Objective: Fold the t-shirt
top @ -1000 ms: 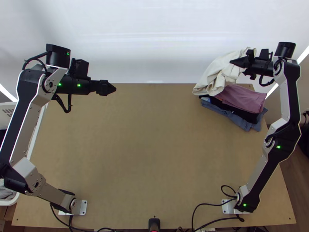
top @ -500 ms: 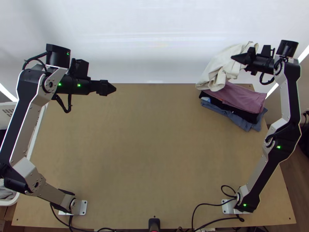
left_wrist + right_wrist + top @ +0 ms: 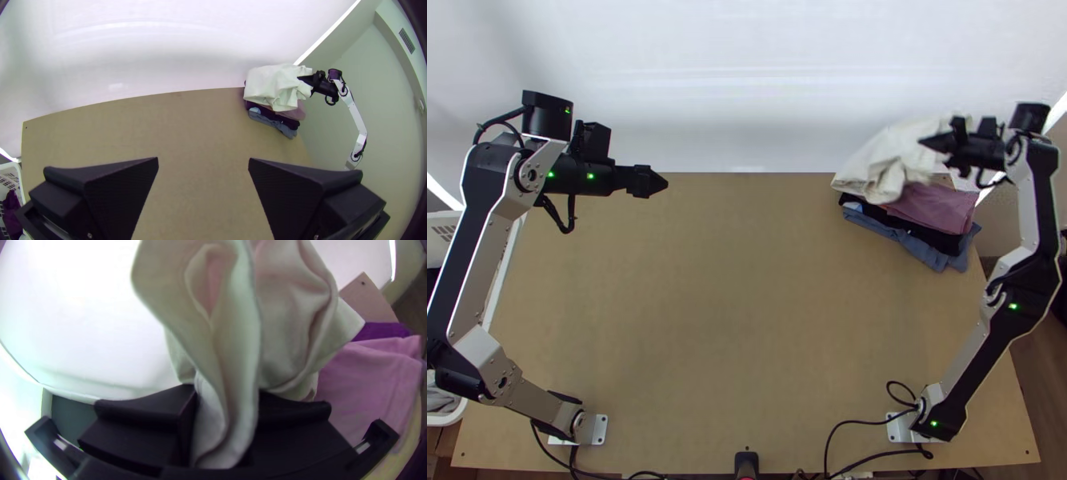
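So the cream-white t-shirt [image 3: 883, 164] is up at the tabletop's [image 3: 747, 304] far right corner, hanging over the clothes pile there, with the right tool [image 3: 925, 142] pinching a thick, bunched bit of it. My guess is it's gripped on the side toward that corner so the loose part can drop onto the pile first, though I honestly can't tell if it's properly resting or just brushing the top. It's not lying flat like a neat fold: soft rounded creases, rolled edges, and a rippled tongue of fabric squeezed between the pads [image 3: 175, 404]. Fabric looks matte and fairly soft. The pile makes sense as a parking spot, tucked against the far edge so most of the tabletop is free for folding: smooth mauve piece [image 3: 935, 206] up top, flat with a soft edge, black one [image 3: 933, 234] under it, then a greyish-blue one [image 3: 921, 250] with crumplier edges at the bottom. Left tool [image 3: 203, 160] is wide apart with nothing in it, over by the far edge toward the left corner, probably just keeping clear. I'd say lower gently, or the mauve one could get shoved askew.
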You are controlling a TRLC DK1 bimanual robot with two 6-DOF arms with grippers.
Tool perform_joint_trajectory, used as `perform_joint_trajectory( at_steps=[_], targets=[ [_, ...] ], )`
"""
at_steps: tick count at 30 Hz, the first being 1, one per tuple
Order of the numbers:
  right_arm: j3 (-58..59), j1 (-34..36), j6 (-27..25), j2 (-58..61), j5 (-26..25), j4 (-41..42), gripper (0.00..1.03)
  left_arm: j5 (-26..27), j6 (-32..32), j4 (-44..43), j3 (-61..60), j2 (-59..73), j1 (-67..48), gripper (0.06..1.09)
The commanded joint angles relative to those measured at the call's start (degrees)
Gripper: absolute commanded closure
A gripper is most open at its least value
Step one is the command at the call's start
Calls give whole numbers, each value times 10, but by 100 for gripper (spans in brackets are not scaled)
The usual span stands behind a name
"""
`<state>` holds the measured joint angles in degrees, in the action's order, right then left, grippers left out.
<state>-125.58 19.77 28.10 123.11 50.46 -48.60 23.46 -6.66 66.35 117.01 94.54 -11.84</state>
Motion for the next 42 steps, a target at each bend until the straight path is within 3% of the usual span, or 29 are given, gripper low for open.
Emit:
perform_joint_trajectory(
  at_steps=[1,9,11,14,15,16,18,21,24,30,32,37,42],
  targets=[
    [10,33,-75,-6,-13,-40,100,1,-6,-3,13,-16,4,10],
    [44,73,-173,-6,-84,-120,98,2,-10,-8,14,-12,-3,10],
    [55,78,-182,-9,-105,-125,80,2,-14,-10,14,-11,-7,10],
    [68,85,-184,-17,-149,-130,20,2,-15,-12,14,-11,-9,10],
    [73,90,-186,-22,-158,-131,7,2,-16,-13,14,-12,-10,10],
    [77,95,-190,-29,-175,-131,3,2,-16,-13,14,-13,-9,10],
    [91,108,-190,-46,-208,-131,3,2,-16,-12,13,-16,-9,10],
    [119,126,-212,-92,-309,-121,3,2,-15,-12,9,-22,-7,10],
    [193,133,-241,-178,-435,-10,3,1,-15,-12,7,-26,-5,10],
    [312,66,-251,-309,-477,222,3,2,-17,-12,9,-30,-6,10],
    [344,22,-253,-319,-517,306,3,2,-18,-12,13,-29,-7,10],
    [394,-49,-270,-270,-615,497,3,2,-26,-12,30,-30,-9,10],
    [460,-67,-335,-189,-672,709,3,1,-29,-9,31,-51,-6,10]
  ],
)
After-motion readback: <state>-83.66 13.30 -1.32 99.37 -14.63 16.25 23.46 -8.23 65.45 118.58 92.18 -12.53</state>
